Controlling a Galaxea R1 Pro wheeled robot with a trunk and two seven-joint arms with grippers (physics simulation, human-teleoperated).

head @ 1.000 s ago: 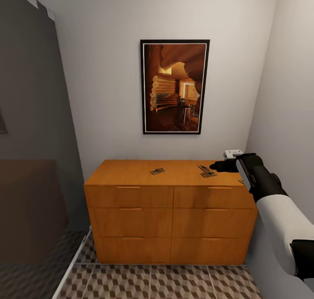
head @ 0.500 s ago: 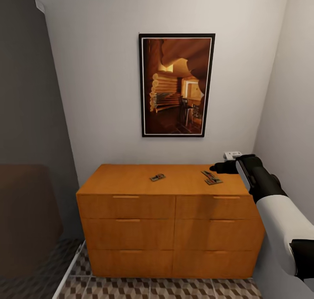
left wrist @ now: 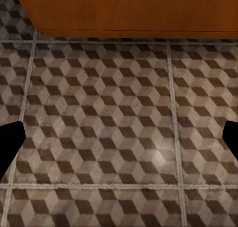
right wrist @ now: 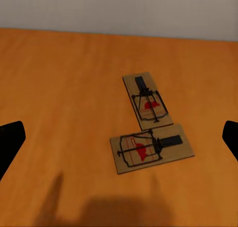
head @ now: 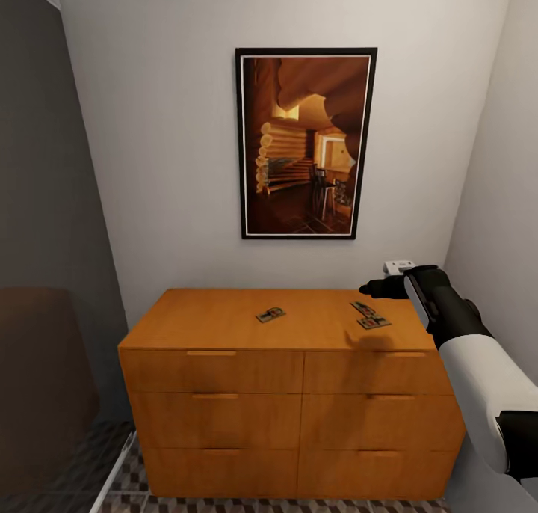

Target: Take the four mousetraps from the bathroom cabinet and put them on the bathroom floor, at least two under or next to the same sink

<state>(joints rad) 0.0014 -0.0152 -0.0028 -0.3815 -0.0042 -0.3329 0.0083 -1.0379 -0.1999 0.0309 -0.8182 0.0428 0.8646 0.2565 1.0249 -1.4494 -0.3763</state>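
Mousetraps (head: 270,314), 3 on cabinet (head: 224,326) top, right pincer (head: 368,289) spread above 2

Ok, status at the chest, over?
Right gripper open, empty, above orange-brown wooden cabinet. Two flat wire-sprung mousetraps touching under it, third mousetrap mid-top. Left gripper open above cube-patterned floor. No obstruction seen.

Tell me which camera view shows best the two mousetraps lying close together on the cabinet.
The right wrist view: the two mousetraps appear large, with wire bars and red marks visible. In the head view they are tiny dark plates near the cabinet's right end. The left wrist view shows floor tiles instead.
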